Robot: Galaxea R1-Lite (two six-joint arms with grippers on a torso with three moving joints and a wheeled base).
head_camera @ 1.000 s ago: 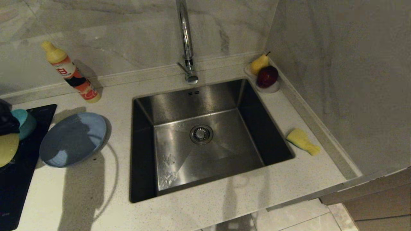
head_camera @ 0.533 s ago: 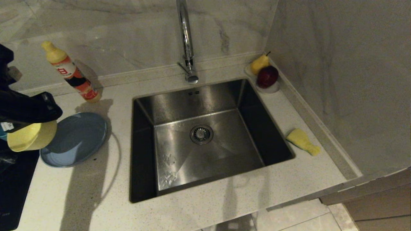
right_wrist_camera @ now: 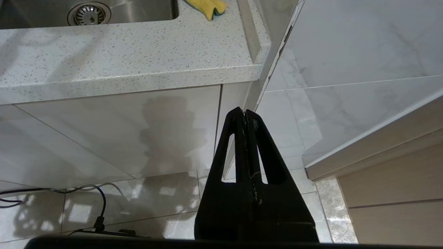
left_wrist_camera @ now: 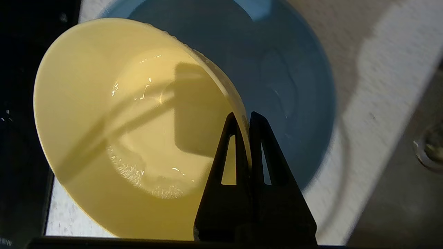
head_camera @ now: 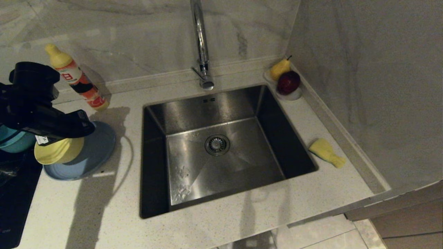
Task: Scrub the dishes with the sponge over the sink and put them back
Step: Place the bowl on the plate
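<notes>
Speckled counter point(head_camera: 214, 221) surrounds sink point(head_camera: 214, 145); plate point(head_camera: 100, 148) lies left; sponge point(head_camera: 325, 152) right. Left tool point(left_wrist_camera: 244, 119), pinched shut on yellow bowl point(left_wrist_camera: 114, 131) rim, holds it above the plate. Thin-rim grip may slip. Right tool point(right_wrist_camera: 245, 112) closed, empty, below the counter edge.

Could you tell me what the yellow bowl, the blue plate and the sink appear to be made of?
The yellow bowl, pinched at its rim by the left gripper, looks like glossy plastic: thin wall, soft highlights, though glazed ceramic is possible. The blue plate beneath looks like smooth plastic too, with a duller sheen. The sink appears brushed stainless steel: grey metal with streaky, blurred reflections.
</notes>
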